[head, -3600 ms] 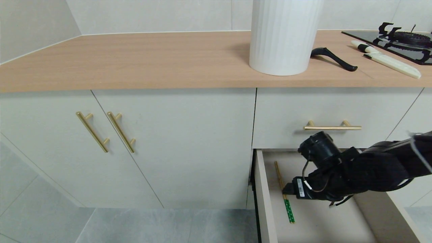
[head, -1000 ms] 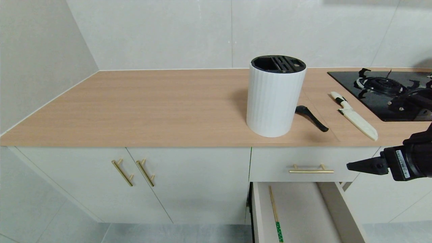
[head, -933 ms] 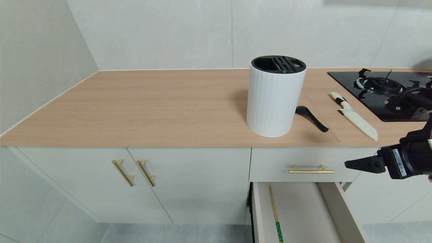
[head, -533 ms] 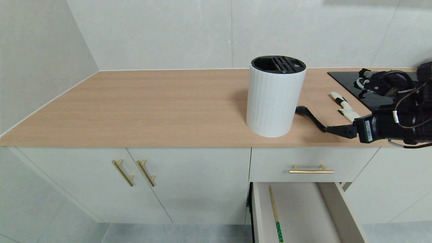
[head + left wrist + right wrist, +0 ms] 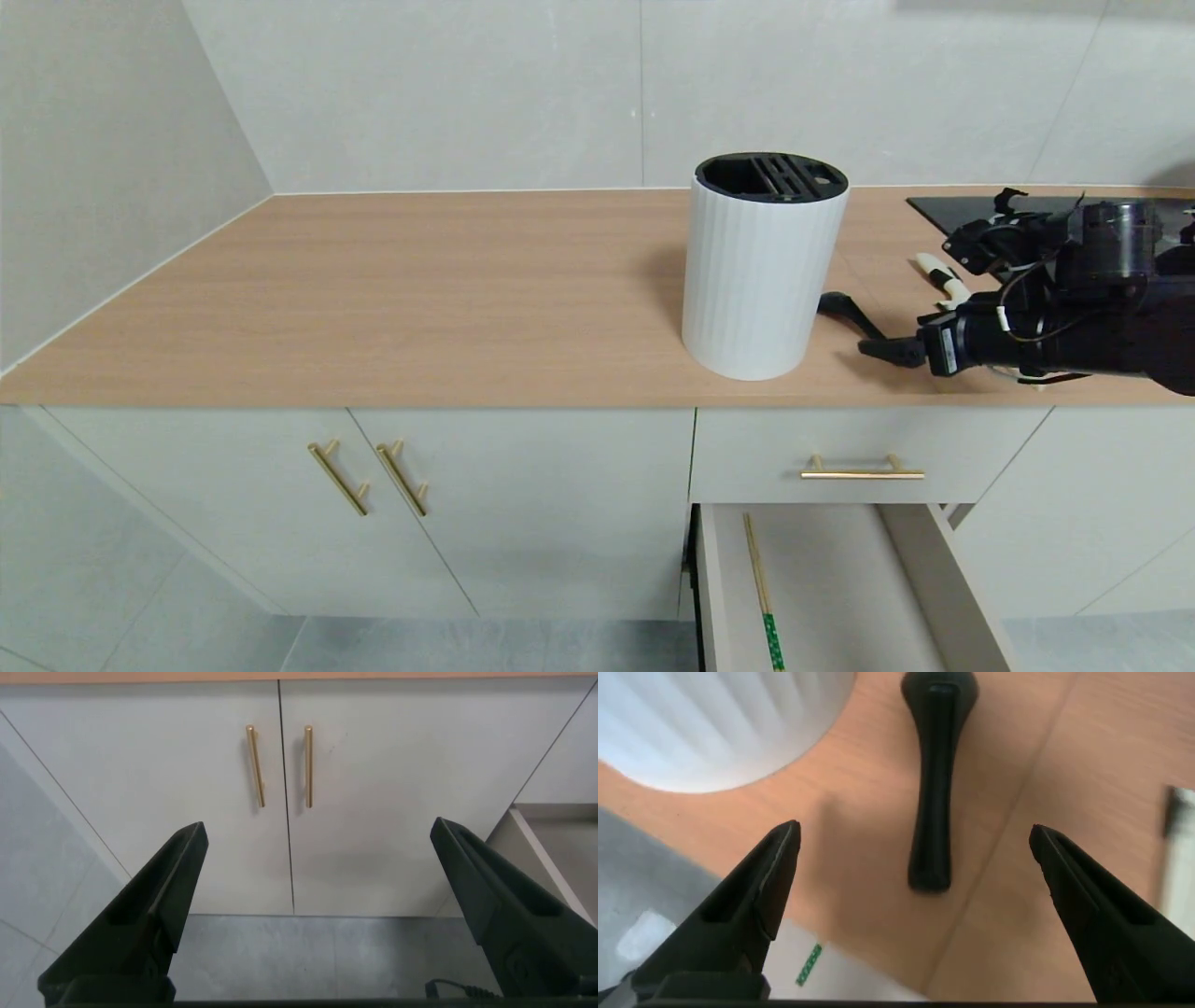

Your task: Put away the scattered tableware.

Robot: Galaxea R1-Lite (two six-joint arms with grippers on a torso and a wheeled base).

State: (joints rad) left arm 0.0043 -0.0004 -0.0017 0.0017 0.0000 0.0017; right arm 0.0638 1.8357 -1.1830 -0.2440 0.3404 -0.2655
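Hovering mid-right: right jaws, wide open, empty, risen from the drawer (image 5: 920,579) to straddle the black utensil (image 5: 934,784) on the bench (image 5: 420,289). Chopsticks (image 5: 764,597) stowed, lower right. Left jaws: open, empty. Utensil pickup judged next.

1. A utensil (image 5: 934,784) lies on the counter (image 5: 420,289) beneath the right gripper (image 5: 875,350).
2. The knife block (image 5: 761,271) stands left of the gripper.
3. A knife (image 5: 941,278) lies behind the gripper, to its right.
4. Chopsticks (image 5: 761,593) lie in the drawer (image 5: 896,579) below it.

A black utensil (image 5: 932,784) lies flat beside the white holder (image 5: 761,271); chopsticks (image 5: 757,569) lie in the open drawer (image 5: 845,588).
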